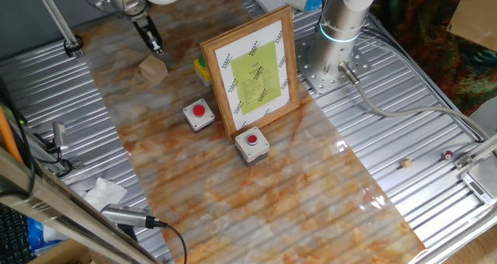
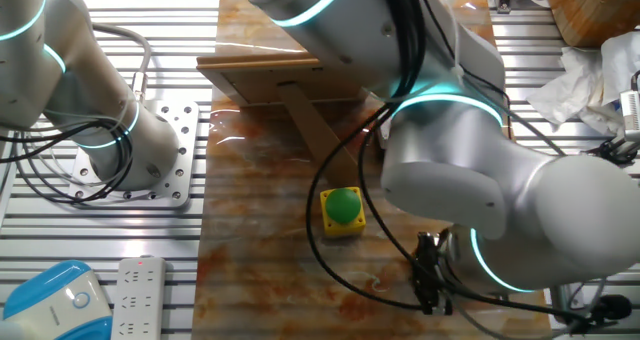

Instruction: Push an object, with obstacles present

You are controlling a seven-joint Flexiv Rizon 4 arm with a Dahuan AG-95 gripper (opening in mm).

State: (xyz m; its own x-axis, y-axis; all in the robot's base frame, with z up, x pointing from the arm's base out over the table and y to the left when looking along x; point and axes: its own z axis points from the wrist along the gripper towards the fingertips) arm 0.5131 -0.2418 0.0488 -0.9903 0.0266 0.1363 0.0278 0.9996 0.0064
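Note:
The light-tan wooden cube (image 1: pixel 153 68) sits on the marbled mat at the far left, left of the wood-framed picture (image 1: pixel 252 68) with its yellow-green sheet. My gripper (image 1: pixel 158 48) points down just behind the cube, its tips right at the cube's far top edge, and its fingers look pressed together with nothing between them. Two grey boxes with red buttons stand in front of the frame, one (image 1: pixel 199 114) at its left corner and one (image 1: pixel 251 144) nearer the camera. In the other fixed view the arm hides the cube; the frame's back and prop (image 2: pixel 290 85) and the gripper (image 2: pixel 432 285) show.
A yellow box with a green button (image 2: pixel 343 210) stands behind the frame, close to the cube's right. The arm's base (image 1: pixel 342 19) is at the back right. Crumpled paper (image 1: pixel 103 192) and a cable lie at the front left. Ribbed metal table (image 1: pixel 419 140) flanks the mat.

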